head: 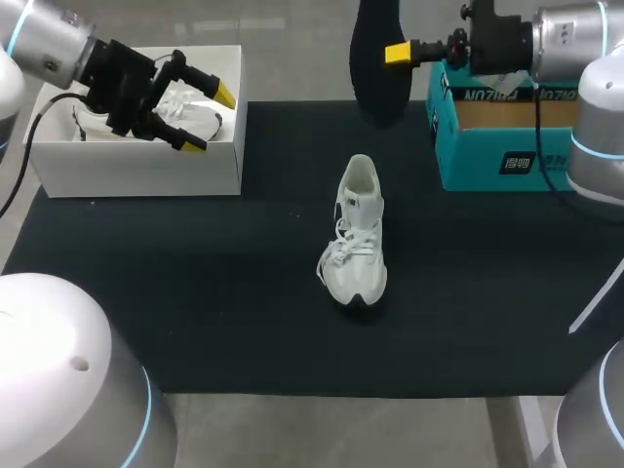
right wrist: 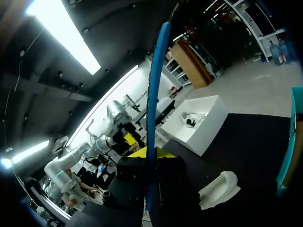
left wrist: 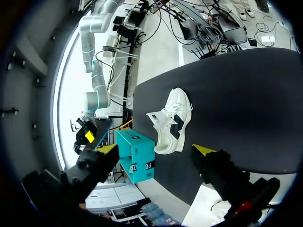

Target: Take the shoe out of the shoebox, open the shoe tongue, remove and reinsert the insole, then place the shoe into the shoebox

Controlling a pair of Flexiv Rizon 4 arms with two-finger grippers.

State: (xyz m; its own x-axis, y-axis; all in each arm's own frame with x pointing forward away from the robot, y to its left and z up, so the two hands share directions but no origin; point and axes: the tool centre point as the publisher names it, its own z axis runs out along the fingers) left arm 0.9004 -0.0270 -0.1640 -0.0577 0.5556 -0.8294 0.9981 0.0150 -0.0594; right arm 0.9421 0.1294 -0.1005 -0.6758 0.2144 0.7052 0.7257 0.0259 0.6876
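Black matting (head: 195,292) covers the table in the head view. The white shoe (head: 357,239) lies at its middle, well apart from the white shoebox (head: 127,171) at the left. The left gripper (head: 209,119) hangs over that box with fingers spread wide and nothing held. The right gripper (head: 392,54) is raised near a teal box (head: 487,146) and is clamped on the dark insole (head: 375,58), which hangs downward.

In the left wrist view, the shoe (left wrist: 170,120) is seen far ahead of the left gripper (left wrist: 156,150), touched by nothing. With the shoe unsteadied, it could be pushed along the mat or tipped when the insole is pressed in.

In the right wrist view, the insole (right wrist: 152,109) is seen edge-on, pinched near its middle by the right gripper (right wrist: 151,155), with the shoe (right wrist: 218,188) lying ahead of it. The insole is judged thin and bendy — held near its middle only, it could buckle against the shoe's mouth, catch on the laces, or slide in the pinch.
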